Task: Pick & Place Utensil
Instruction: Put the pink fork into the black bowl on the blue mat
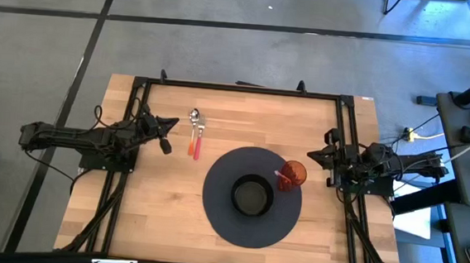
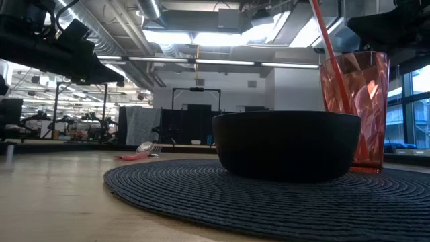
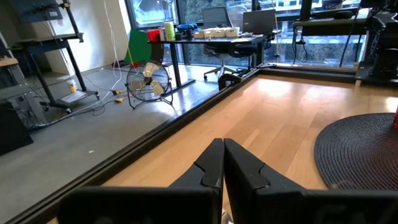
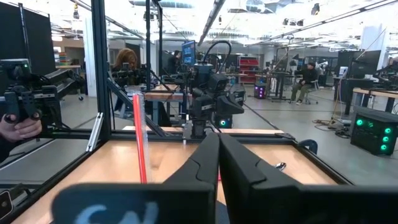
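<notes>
The utensil (image 1: 193, 135) lies flat on the wooden table, close to the mat. It has a shiny silver head and an orange-red handle, and a second similar piece lies close beside it; both also show in the low view (image 2: 140, 154). My left gripper (image 1: 174, 125) hovers shut just left of the utensil, pointing level toward the table's right; its fingers meet in the wrist view (image 3: 222, 157). My right gripper (image 1: 310, 156) is shut too (image 4: 217, 148). It hovers at the table's right side beside a red cup (image 1: 293, 174) and touches nothing.
A black bowl (image 1: 252, 196) stands in the middle of a round dark woven mat (image 1: 213, 205). The clear red cup (image 2: 356, 111) stands on the mat's right part with a red stick (image 2: 326, 40) leaning in it. A black frame (image 1: 238, 89) runs around the table. A person's hand (image 4: 18, 127) shows beyond the table.
</notes>
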Robot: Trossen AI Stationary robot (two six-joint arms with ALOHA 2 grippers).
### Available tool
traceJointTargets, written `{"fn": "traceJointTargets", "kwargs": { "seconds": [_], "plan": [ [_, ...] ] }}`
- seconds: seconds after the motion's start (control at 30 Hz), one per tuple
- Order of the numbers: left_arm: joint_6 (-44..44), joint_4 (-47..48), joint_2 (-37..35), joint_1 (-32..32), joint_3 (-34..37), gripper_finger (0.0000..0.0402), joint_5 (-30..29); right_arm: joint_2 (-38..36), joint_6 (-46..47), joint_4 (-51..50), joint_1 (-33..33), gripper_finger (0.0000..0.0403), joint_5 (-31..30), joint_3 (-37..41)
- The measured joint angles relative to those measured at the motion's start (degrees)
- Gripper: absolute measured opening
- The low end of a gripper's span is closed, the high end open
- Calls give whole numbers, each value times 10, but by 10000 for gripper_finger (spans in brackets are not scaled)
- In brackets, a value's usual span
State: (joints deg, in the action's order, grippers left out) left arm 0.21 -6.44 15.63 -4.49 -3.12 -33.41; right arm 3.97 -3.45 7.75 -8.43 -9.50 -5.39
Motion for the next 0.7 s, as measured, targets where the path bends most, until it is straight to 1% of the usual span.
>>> {"fn": "traceJointTargets", "kwargs": {
  "seconds": [0.37, 0.7],
  "plan": [
    [-2, 0, 0, 0, 0, 4, 0, 0, 0, 0, 0, 14, 0, 0],
    [-55, -2, 1, 0, 0, 4, 3, 0, 0, 0, 0, 14, 0, 0]
  ]
}}
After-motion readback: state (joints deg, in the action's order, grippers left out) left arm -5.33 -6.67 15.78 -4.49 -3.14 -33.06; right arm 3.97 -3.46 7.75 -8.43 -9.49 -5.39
